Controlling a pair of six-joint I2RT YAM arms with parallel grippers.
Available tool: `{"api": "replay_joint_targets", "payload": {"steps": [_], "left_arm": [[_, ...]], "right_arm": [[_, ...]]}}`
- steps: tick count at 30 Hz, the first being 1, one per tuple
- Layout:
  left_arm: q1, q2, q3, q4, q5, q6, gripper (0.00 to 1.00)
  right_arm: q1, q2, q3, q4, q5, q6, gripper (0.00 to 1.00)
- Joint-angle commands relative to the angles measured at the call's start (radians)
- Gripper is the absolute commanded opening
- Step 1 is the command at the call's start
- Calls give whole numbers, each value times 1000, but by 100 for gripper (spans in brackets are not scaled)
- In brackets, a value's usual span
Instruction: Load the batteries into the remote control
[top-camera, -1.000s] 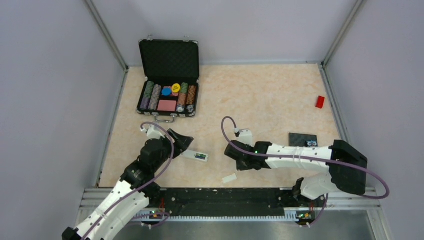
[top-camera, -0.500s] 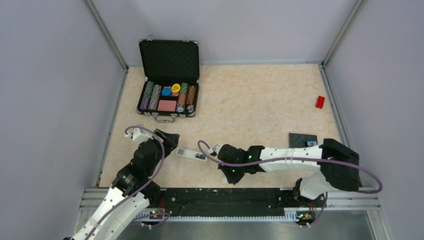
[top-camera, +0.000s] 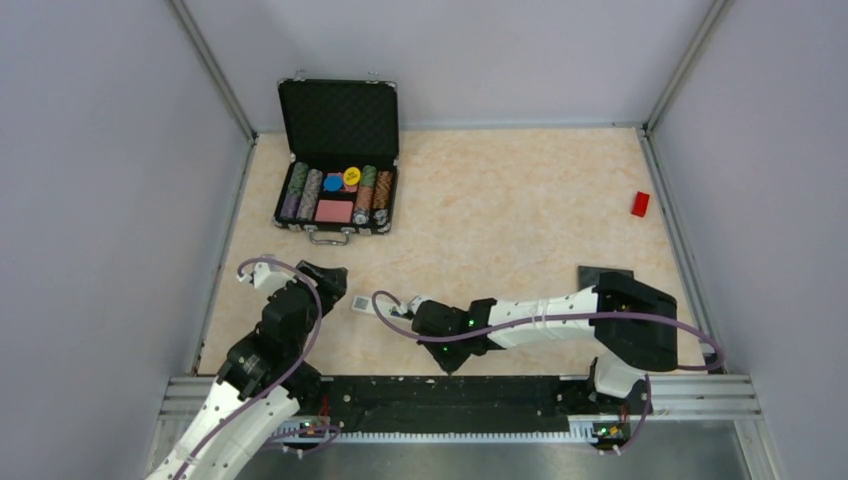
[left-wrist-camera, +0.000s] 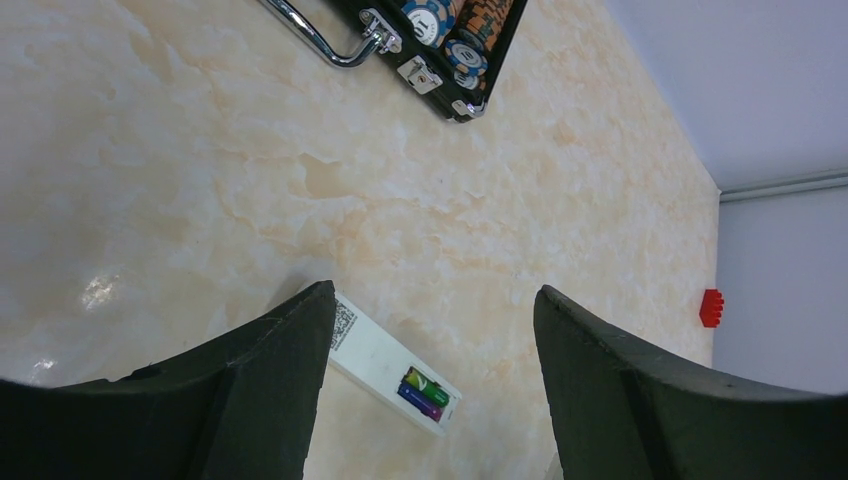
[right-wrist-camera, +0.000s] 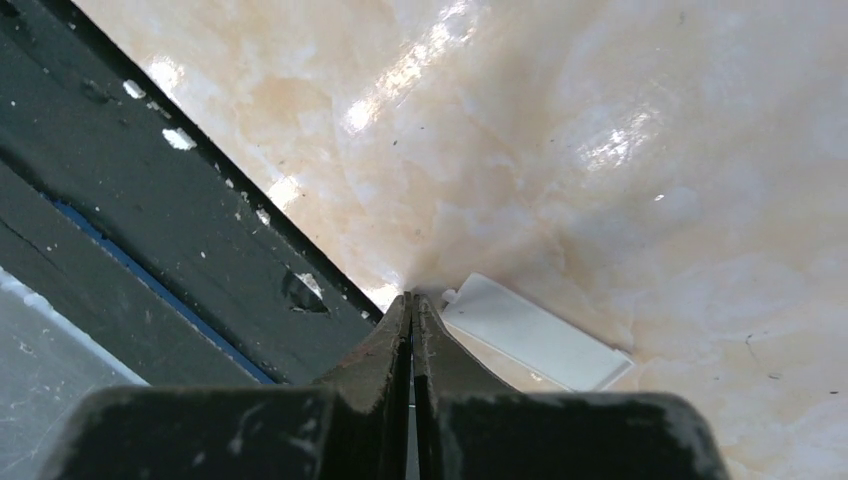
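The white remote control (left-wrist-camera: 385, 365) lies on its face on the table, and its open recess holds the green battery (left-wrist-camera: 428, 385) and the dark purple battery (left-wrist-camera: 420, 398) side by side. My left gripper (left-wrist-camera: 435, 295) is open and empty, just behind the remote's labelled end. In the top view the remote (top-camera: 362, 303) is partly hidden by the right arm's cable. My right gripper (right-wrist-camera: 411, 297) is shut and empty, its tip on the table just left of the flat white cover plate (right-wrist-camera: 535, 335), by the near edge. In the top view the right gripper (top-camera: 447, 360) hides the plate.
An open black case (top-camera: 337, 190) of poker chips stands at the back left. A small red block (top-camera: 640, 203) lies at the far right. A dark pad (top-camera: 600, 275) lies by the right arm. The black rail (right-wrist-camera: 150, 200) runs along the near edge.
My right arm has swept left and toward the near edge, its shut gripper coming down beside the cover plate. My left gripper has drawn back left, away from the remote.
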Motion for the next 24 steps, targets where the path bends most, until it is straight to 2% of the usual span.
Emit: {"api": "replay_joint_targets", "payload": {"steps": [1,12,21,22,24], "left_arm": [[4,-9,32,-2,-22,-6,77],[3,-28,31,-12,-28,-8,77],[4,-28,25,-13,-23,-15,77],[4,-27,26,-14,-23,-15,77],[3,-30,27,-19,-24,-14,77]], "right_arm": [[-2,16,18,-11,107,35,0],[-123,-86,-62,-7,117,-16,0],[-155,-94,-3,-8,196,18,0],[-156,-109,6,-20,193,22,1],[-155,-155,17,-50,187,29,12]]}}
